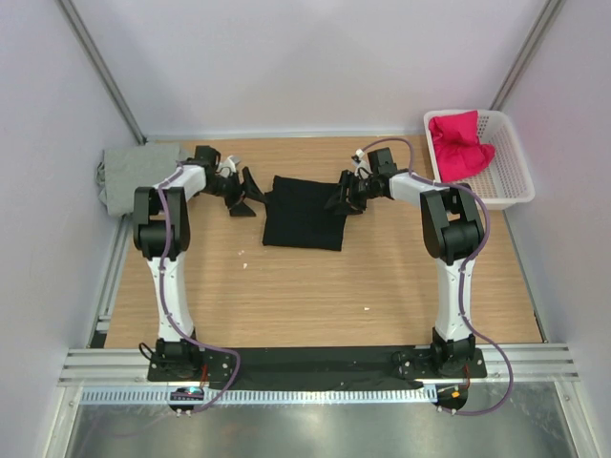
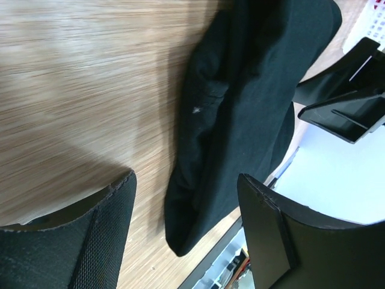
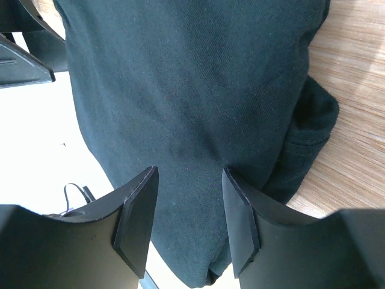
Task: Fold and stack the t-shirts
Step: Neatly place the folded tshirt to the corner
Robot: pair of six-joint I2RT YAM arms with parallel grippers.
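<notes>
Flanking the folded black t-shirt (image 1: 304, 218), left gripper (image 1: 248, 197) and right gripper (image 1: 342, 197) gape empty, the right's outline lost against cloth.

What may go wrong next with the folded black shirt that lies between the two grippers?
1. The black t-shirt is bunched at one edge; the open right gripper might pinch only some layers, and the fold could open.
2. The left gripper, also open, stands at the opposite side; an uneven pull might skew the shirt.
</notes>
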